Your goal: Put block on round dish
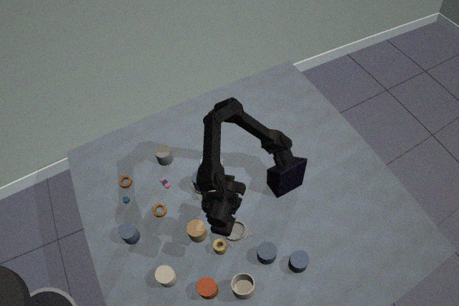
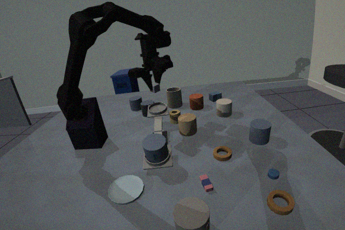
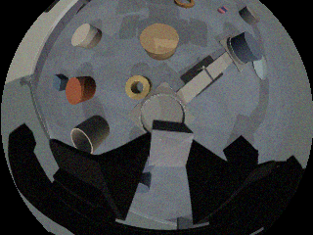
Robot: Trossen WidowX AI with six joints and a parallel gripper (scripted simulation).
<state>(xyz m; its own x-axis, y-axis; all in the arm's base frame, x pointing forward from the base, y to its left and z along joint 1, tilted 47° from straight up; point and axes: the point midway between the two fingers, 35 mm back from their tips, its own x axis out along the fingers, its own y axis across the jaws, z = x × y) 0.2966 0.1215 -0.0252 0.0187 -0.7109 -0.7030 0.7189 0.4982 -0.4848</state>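
My gripper (image 2: 154,84) (image 3: 168,139) is shut on the grey block (image 2: 156,88) (image 3: 170,153). It holds the block in the air above the empty far end of the balance (image 2: 158,124) (image 3: 196,90) (image 1: 244,236). A blue-grey cup (image 2: 154,148) (image 3: 245,47) (image 1: 195,180) stands upside down on the other end. The pale round dish (image 2: 126,189) (image 3: 259,69) lies on the table beyond that cup, with nothing on it. The arm hides most of the dish in the top view. Two blue-grey cylinders (image 1: 267,253) (image 1: 298,261) stand beside the empty end; I cannot tell which is the other cup.
A tan cylinder (image 1: 196,230) (image 2: 187,124) and a yellow ring (image 1: 219,246) (image 2: 174,116) stand near the balance. An open beige cup (image 1: 243,286), a red cylinder (image 1: 206,287) and a cream cylinder (image 1: 166,275) stand farther out. A pink-and-blue block (image 2: 206,182) and a beige cylinder (image 2: 191,213) are near the dish.
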